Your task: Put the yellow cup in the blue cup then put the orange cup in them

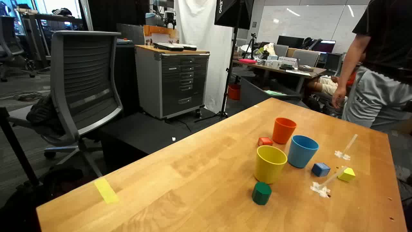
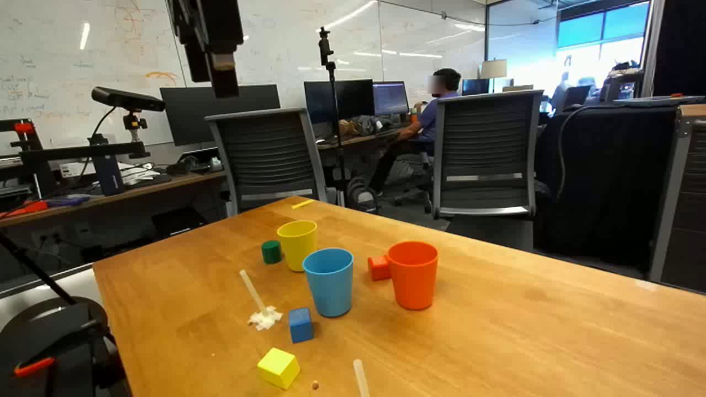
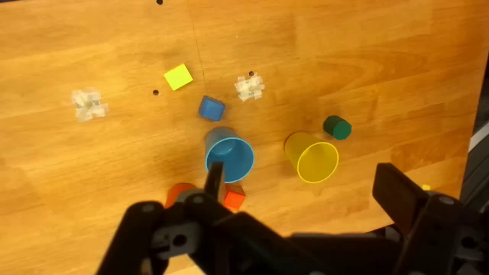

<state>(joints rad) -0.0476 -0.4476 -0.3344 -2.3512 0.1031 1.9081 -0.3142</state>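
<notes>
My fingers [image 3: 395,193] wide apart, empty; yellow cup [image 3: 311,157], wrist view right of centre: I'd pinch it high

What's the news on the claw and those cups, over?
Gripper open, holding nothing. Yellow cup, blue cup, orange cup all upright, none nested. Green block close beside yellow cup, possibly in the way.
</notes>
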